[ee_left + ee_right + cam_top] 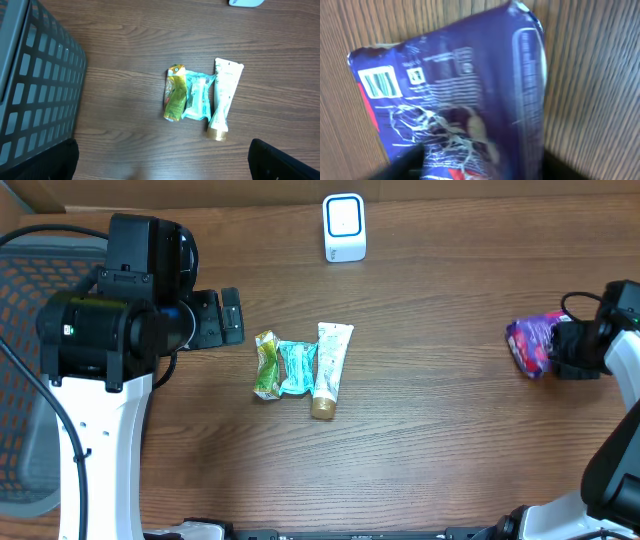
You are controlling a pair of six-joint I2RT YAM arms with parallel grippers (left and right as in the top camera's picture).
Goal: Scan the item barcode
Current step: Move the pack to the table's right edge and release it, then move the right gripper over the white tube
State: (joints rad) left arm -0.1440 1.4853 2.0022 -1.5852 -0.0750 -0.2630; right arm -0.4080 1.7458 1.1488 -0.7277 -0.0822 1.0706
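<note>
A: Where's the item?
B: The crinkled purple foil packet (531, 344) lies at the far right of the brown wooden surface (450, 440), right against the tip of the right end effector (558, 345).
A: Clamped?
B: Cannot tell. The packet fills the right wrist view. The dark fingers (405, 162) show only at the bottom corners, one on either side of its lower end.
A: Barcode?
B: The green-and-white striped barcode (380, 84) sits near one corner of the packet, on the face turned up at the wrist camera. There is white print beside it.
A: Scanner?
B: The small white box-shaped scanner (344, 227) with a blue-outlined front stands at the far edge, centre. It is well apart from the packet.
A: Left side?
B: The left end effector (163, 150) hangs above the surface, jaws wide, nothing between them. A grey plastic lattice basket (35, 90) is just to its left.
A: Other clutter?
B: Three things lie in a row mid-surface, touching side to side: a green-and-yellow sachet (266, 365), a teal sachet (297, 367) and a white tube (331, 368) with a gold cap, cap toward the near edge. They sit between the two arms, nearer the left one.
</note>
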